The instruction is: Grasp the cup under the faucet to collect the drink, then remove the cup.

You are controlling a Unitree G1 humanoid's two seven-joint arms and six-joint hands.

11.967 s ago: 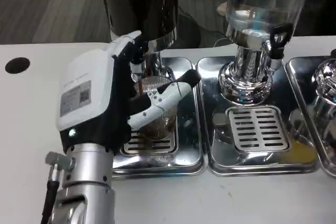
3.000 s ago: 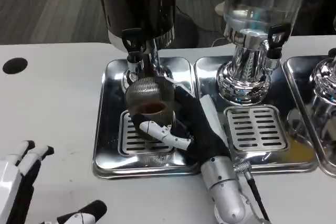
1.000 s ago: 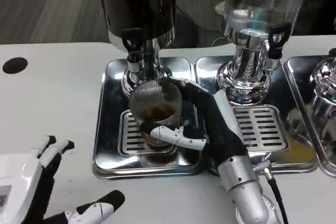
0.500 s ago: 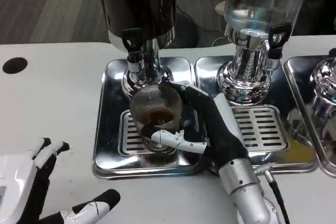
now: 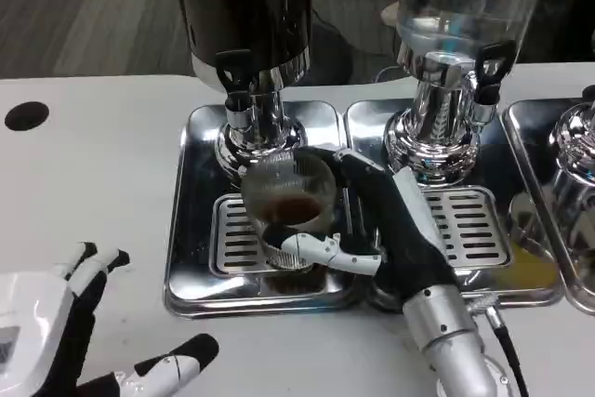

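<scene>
- Head view: the cup [image 5: 286, 200], ribbed clear glass with brown drink inside, sits in the right robot hand [image 5: 386, 230], whose fingers wrap it over the left drip tray [image 5: 191, 230].
- Just beyond that hand stands the dark dispenser's faucet [image 5: 238, 104].
- Left robot hand [image 5: 56, 346] hovers released, fingers spread, above the counter [image 5: 84, 183], well apart.

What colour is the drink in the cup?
Dark brown, seen through the clear ribbed cup in the head view.

White table [image 5: 93, 174] bears steel drip trays [image 5: 191, 230].
</scene>
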